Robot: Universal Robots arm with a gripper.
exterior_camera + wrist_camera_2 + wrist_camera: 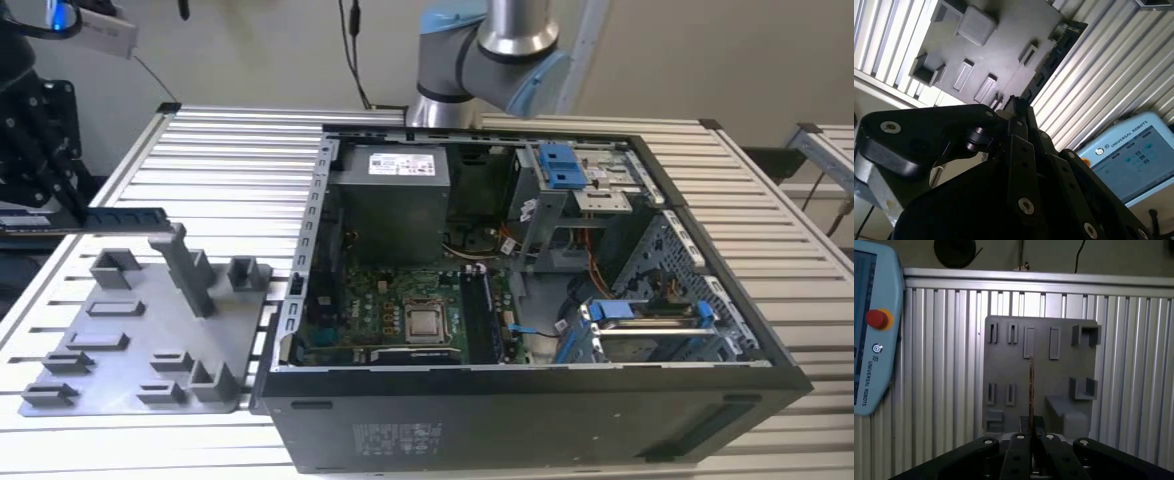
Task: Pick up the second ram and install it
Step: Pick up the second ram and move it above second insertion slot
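Observation:
The second ram [130, 214] is a thin dark-green stick held level above the far end of the grey holder tray [134, 340], at the exterior view's left. My gripper [54, 205] is shut on the middle of it. In the first wrist view the ram [1031, 385] shows edge-on, running out from between the gripper [1031, 427] fingers over the tray [1004, 370]. The second wrist view shows the ram [1054, 50] reaching out past the gripper [1015, 107] along the edge of the tray [1004, 45].
An open computer case [534, 420] lies to the exterior view's right of the tray, its motherboard [387, 290] and processor [424, 322] exposed, with dark memory slots [478, 310] beside them. A teach pendant [869, 330] rests on the slatted table [214, 140].

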